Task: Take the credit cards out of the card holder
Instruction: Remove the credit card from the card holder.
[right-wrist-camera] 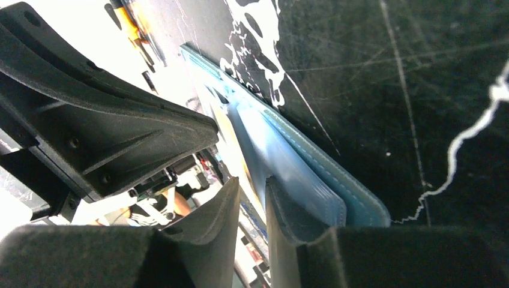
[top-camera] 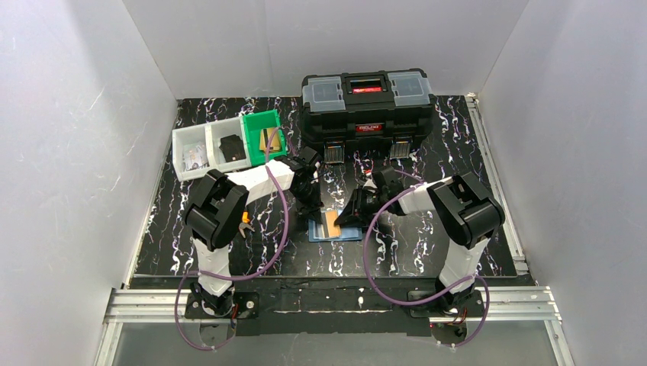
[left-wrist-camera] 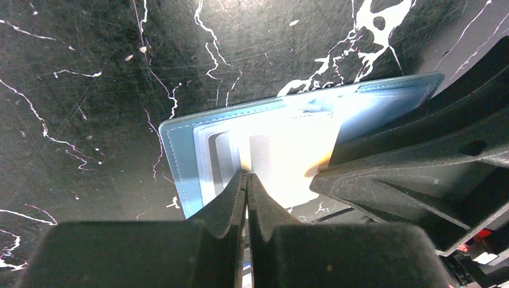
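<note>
**Task stage.** On the black, white-veined marble-pattern table (top-camera: pixel 427 244), the card holder (top-camera: pixel 345 233), a small folding wallet that is teal-blue outside with paler blue inner panels, lies opened flat between the two arms, near the centre of the table. An orange-tan rectangular credit card (top-camera: pixel 332 223) lies over its inner face. Whether the card's end sits in a pocket cannot be told, and no card lies apart on the table. A second, dark card cannot be made out in any view. Judged from this, the removal is under way and no card is yet out.

**Grippers.** The left gripper (left-wrist-camera: pixel 245 175) has its jaws clenched together on nothing, and its tips are set on the wallet's inner panels beside the pale card face. It is probably pinning the wallet down. The right gripper (right-wrist-camera: pixel 255 186) stands at the opposite edge with its jaws a narrow slit apart, astride the layered edge of panels and card. Whether it grasps the card or only a panel cannot be told.

**Containers, by size.**
- The large black plastic toolbox (top-camera: pixel 366 107) at the back has its lid down, so its contents are hidden.
- The pair of white open bins (top-camera: pixel 208 149) each hold one small item, a pale one in the left bin and a dark one in the right. Neither can be identified.
- The green open bin (top-camera: pixel 259 117) holds a flat tan-and-dark object.
- The wallet holds the card described above.
</note>
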You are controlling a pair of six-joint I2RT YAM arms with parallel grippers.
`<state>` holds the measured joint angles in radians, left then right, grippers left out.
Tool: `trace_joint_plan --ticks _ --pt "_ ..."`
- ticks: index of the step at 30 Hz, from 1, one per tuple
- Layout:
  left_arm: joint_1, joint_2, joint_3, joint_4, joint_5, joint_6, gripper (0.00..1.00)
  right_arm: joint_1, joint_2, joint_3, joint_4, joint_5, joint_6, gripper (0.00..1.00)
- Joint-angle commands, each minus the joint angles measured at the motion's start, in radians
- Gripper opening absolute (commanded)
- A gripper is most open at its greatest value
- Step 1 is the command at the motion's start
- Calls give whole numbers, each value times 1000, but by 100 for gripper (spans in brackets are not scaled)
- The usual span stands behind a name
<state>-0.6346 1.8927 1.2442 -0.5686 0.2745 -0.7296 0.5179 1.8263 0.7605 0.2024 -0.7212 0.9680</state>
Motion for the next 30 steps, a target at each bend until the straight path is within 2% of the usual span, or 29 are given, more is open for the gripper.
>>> trace_joint_plan --ticks 1,13,19,25,30 --pt "-13 58 -48 -32 -70 6 0 -10 27 -53 186 -71 90 28" --pt "-14 63 -58 -27 -68 5 0 -25 46 -102 295 -80 152 14" --pt "-11 61 -68 -31 -81 5 0 -41 9 -113 213 -26 99 6" --pt "-6 65 -69 -36 -85 7 0 -45 -36 -93 71 47 19 5" --pt "-2 67 -69 -37 -87 8 0 -50 -55 -94 31 77 -3 4"
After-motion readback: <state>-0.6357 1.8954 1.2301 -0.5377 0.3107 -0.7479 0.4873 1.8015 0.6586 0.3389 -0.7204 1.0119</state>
